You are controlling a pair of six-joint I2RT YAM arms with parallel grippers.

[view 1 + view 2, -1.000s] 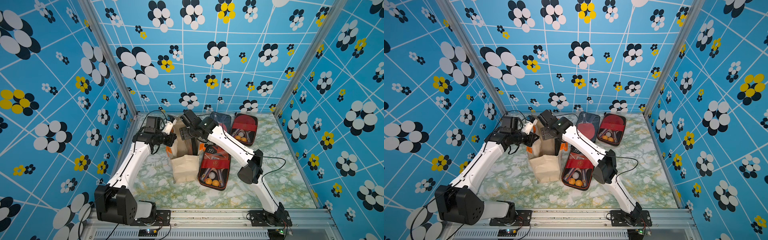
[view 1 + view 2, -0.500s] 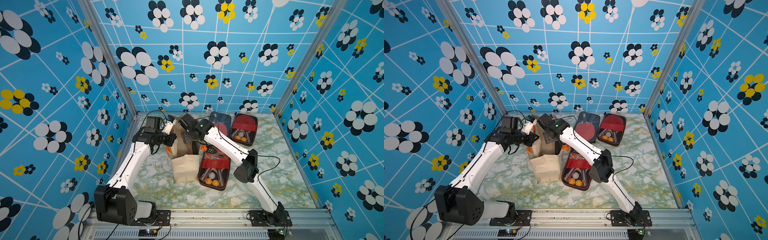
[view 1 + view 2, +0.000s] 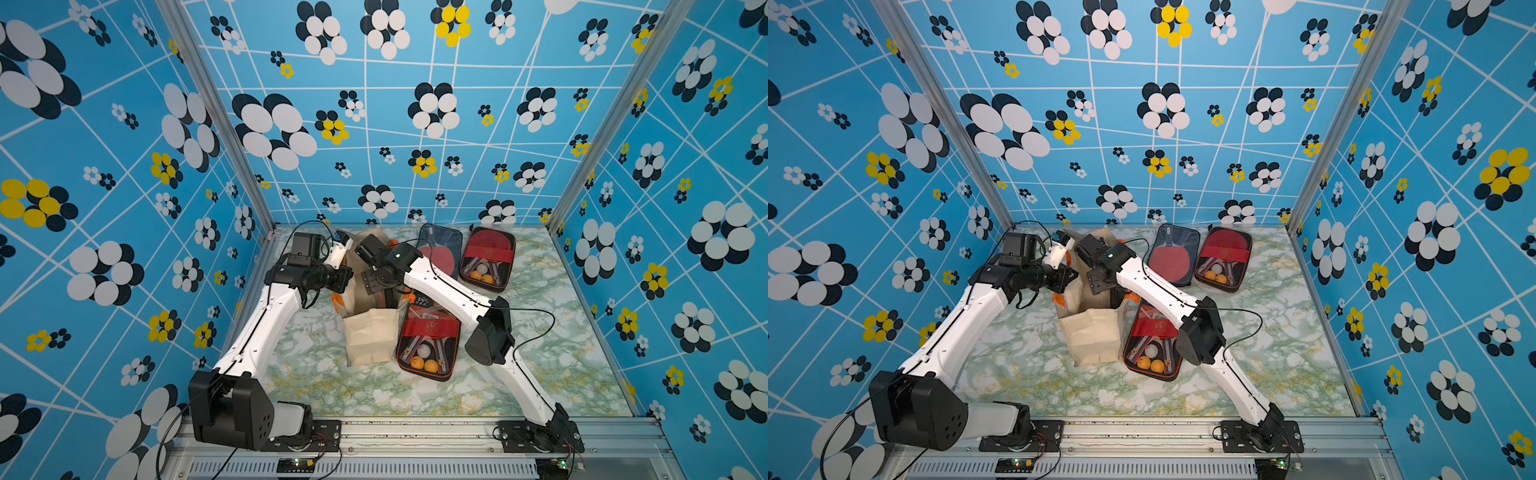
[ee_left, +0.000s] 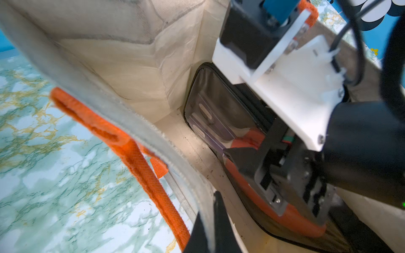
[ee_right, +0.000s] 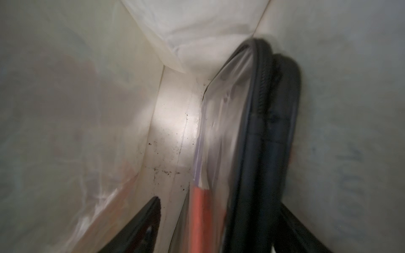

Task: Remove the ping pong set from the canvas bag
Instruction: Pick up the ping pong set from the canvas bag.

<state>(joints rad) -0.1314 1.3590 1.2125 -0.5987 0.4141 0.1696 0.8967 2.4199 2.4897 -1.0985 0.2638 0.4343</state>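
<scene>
Deeper inside the canvas bag [image 3: 370, 336] than before, the right gripper [image 5: 219, 201] stands open astride the ping pong set [image 4: 210, 109] leaning on the bag's inner wall, while the left gripper [image 4: 208, 223] pinches the bag's rim; closing here may catch cloth and drag the bag up.

Matt, coarse-woven cloth bag [image 4: 135, 65], ribbed orange webbing handle [image 4: 140, 162]; glossy clear-plastic case [image 4: 210, 103]; smooth, marbled bench [image 3: 332, 386].
</scene>
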